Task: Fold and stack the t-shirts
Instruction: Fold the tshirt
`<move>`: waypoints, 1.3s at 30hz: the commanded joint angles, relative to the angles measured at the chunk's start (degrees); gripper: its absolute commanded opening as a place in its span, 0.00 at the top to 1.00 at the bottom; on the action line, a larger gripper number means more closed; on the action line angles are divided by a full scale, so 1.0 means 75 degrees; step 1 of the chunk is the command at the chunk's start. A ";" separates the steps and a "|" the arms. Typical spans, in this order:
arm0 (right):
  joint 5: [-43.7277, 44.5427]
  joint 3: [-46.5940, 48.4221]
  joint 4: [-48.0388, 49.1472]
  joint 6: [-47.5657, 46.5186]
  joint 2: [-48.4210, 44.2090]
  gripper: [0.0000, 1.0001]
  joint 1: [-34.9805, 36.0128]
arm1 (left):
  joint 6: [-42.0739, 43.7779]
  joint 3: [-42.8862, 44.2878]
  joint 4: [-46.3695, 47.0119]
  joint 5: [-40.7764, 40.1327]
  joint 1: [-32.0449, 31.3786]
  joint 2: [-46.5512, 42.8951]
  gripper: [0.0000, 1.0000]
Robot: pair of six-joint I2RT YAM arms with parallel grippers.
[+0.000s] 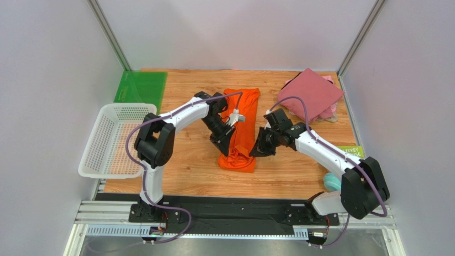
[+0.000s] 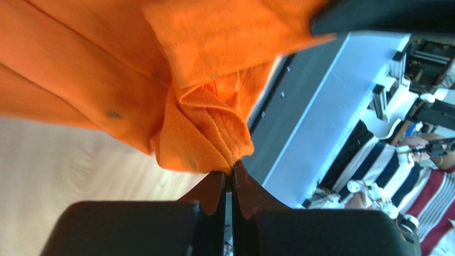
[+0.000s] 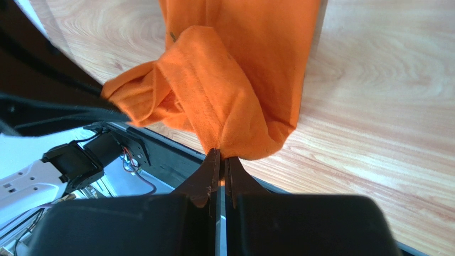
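Orange shirt [image 1: 241, 125] lies mid-counter [image 1: 181, 170] as a strip, long axis near-to-far. Left fingers [image 2: 213, 189] are pinched on its near-left edge and right fingers [image 3: 205, 178] on its near-right edge. The cloth between is bunched, its folds unclear. Dusty-rose shirt [image 1: 310, 93] lies far right, mostly hiding the pink shirt [image 1: 332, 111].

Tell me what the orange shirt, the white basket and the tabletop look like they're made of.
Orange shirt: soft matte knit cloth, with fine ribbing and limp folds. White basket: probably rigid plastic, given its even grid of holes. Tabletop: smooth wood or wood-look laminate; grain lines show, but not which.
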 commanded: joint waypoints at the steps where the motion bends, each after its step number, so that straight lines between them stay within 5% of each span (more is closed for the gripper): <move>1: -0.0189 0.0598 0.0368 -0.0339 0.0209 1.00 -0.0231 | 0.0253 0.0822 -0.0427 -0.0087 0.0135 0.0635 1.00; 12: -0.0423 0.1324 0.0661 -0.0902 0.1753 1.00 -0.0817 | 0.0218 0.1233 -0.0193 -0.0603 0.0639 0.1116 1.00; 26: -0.0728 0.2905 0.0779 -0.1406 0.3840 1.00 -0.1462 | -0.0297 0.3529 -0.0263 -0.0638 0.1132 0.2837 0.99; 29: -0.0880 0.3246 0.0661 -0.1535 0.4427 0.93 -0.1590 | -0.0309 0.3881 -0.0263 -0.0906 0.1143 0.3119 0.91; 37: -0.0927 0.4581 0.0076 -0.1723 0.5236 0.87 -0.2105 | -0.0485 0.4970 -0.0544 -0.1048 0.1400 0.3308 0.90; 39: -0.0927 0.4746 -0.0041 -0.1770 0.5225 0.69 -0.2223 | -0.0532 0.5461 -0.0614 -0.1188 0.1564 0.3319 0.86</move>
